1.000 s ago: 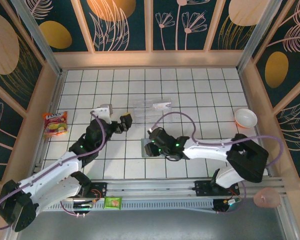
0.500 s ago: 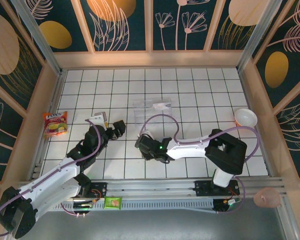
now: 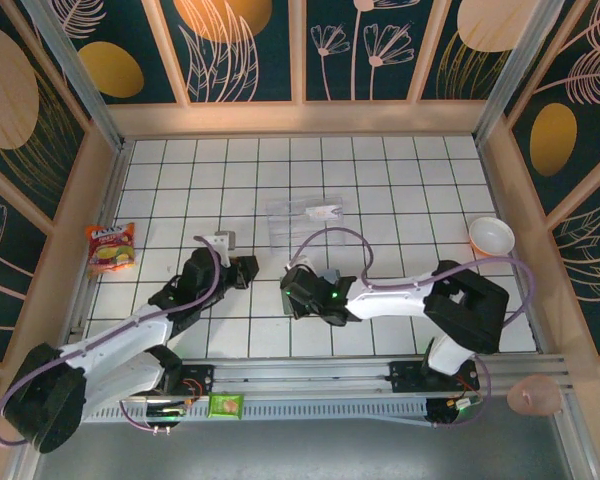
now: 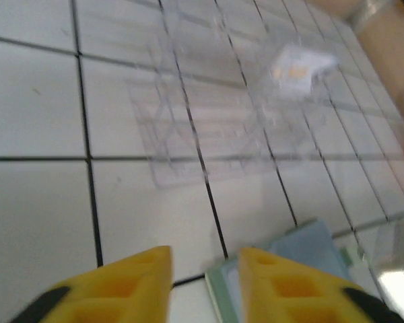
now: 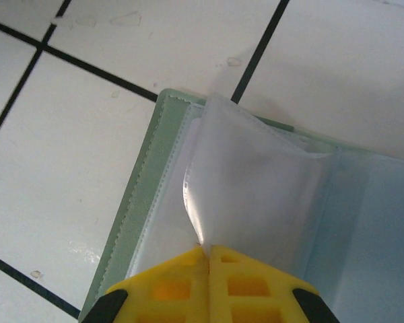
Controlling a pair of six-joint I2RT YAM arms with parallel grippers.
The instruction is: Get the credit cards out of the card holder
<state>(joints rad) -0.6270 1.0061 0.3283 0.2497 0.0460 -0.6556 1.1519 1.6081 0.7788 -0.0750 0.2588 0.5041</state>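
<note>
Card holder open, right jaws pinched on clear sheet, perhaps a card, left jaws apart, empty

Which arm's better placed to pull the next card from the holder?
Right: right gripper is shut on a clear card in the open holder, while left gripper hangs open beside the holder, gripping nothing.

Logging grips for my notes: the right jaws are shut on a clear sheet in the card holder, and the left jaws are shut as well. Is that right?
Not quite. The left gripper stands open, a gap between its jaws and nothing held, as the left wrist view shows. The right gripper is shut on a clear sheet in the card holder.
</note>
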